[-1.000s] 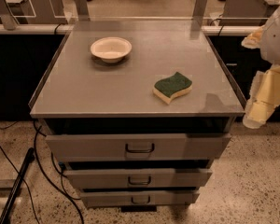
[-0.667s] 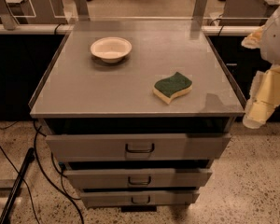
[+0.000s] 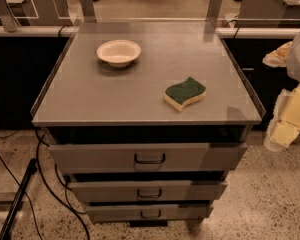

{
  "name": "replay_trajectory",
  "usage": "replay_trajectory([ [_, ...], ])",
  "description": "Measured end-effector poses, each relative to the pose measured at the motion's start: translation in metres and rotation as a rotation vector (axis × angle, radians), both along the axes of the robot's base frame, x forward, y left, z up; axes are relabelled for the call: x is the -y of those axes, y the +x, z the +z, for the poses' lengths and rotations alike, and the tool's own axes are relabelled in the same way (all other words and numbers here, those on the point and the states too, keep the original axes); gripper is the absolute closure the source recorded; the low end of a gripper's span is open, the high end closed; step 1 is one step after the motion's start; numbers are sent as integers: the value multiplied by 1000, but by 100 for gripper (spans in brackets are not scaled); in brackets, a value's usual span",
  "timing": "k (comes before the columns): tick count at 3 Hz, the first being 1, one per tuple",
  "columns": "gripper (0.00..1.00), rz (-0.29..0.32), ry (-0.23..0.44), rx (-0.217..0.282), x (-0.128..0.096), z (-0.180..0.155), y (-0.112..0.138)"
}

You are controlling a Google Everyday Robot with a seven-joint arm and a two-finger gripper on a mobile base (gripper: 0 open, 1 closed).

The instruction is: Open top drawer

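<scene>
The top drawer (image 3: 100,158) is the widest grey metal front of three, right under the cabinet top, with a small dark loop handle (image 3: 150,159) at its centre. It stands slightly out from the cabinet, with a dark gap above it. Two narrower drawer fronts (image 3: 105,190) sit below it, each with a like handle. My gripper (image 3: 286,124) hangs at the right edge of the view, beside the cabinet's right front corner, well above the height of the top drawer and well to the right of its handle.
On the grey cabinet top (image 3: 105,94) lie a white bowl (image 3: 119,52) at the back left and a green-and-yellow sponge (image 3: 185,93) at the front right. Black cables (image 3: 45,184) and a dark bar (image 3: 15,204) lie on the speckled floor to the left. Dark benches stand behind.
</scene>
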State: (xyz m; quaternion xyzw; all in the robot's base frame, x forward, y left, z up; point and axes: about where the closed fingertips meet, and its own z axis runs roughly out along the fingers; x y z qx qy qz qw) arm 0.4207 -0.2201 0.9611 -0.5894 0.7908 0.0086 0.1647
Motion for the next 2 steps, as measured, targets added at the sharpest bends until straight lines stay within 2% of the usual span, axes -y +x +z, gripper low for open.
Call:
replay_trajectory([
  [1, 0, -15, 78, -12, -4, -11, -15],
  [2, 0, -31, 182, 3, -20, -24, -31],
])
